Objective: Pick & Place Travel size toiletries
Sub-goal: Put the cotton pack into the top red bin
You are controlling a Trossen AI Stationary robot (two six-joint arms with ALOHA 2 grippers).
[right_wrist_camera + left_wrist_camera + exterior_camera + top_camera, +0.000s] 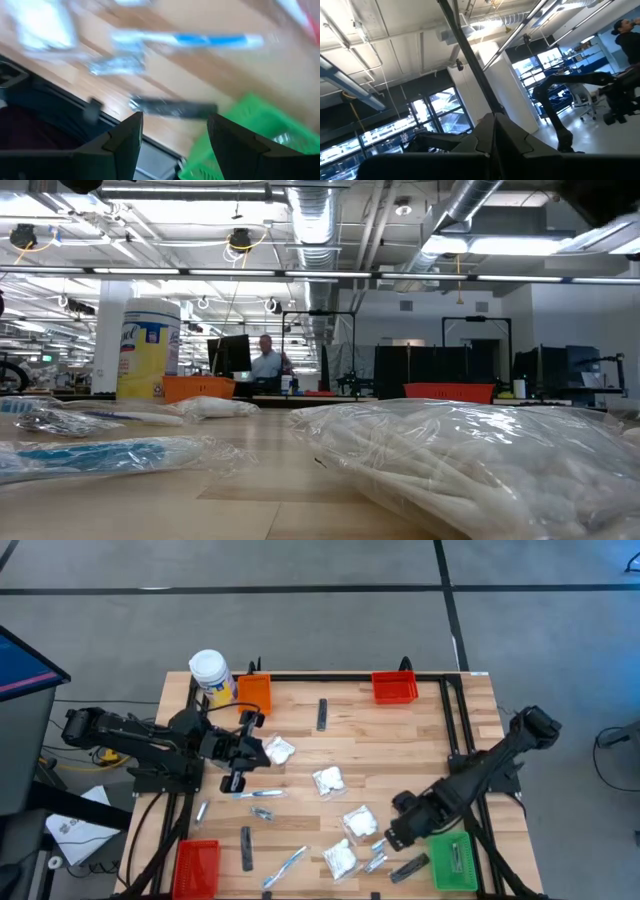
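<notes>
Right gripper (172, 135): fingers apart over the dark grey bar (172, 107) beside your green bin (453, 862), likely lining up a pick. Left gripper (236, 782): closed, empty, parked.

Legible text is almost absent. The yellow jar (148, 350), standing at the table's far left corner beside the orange bin (199, 388), carries a blue-and-white label with the brand name Lysol. No lettering, number or sign can be read on the packets, bars, toothbrushes or bins.
</notes>
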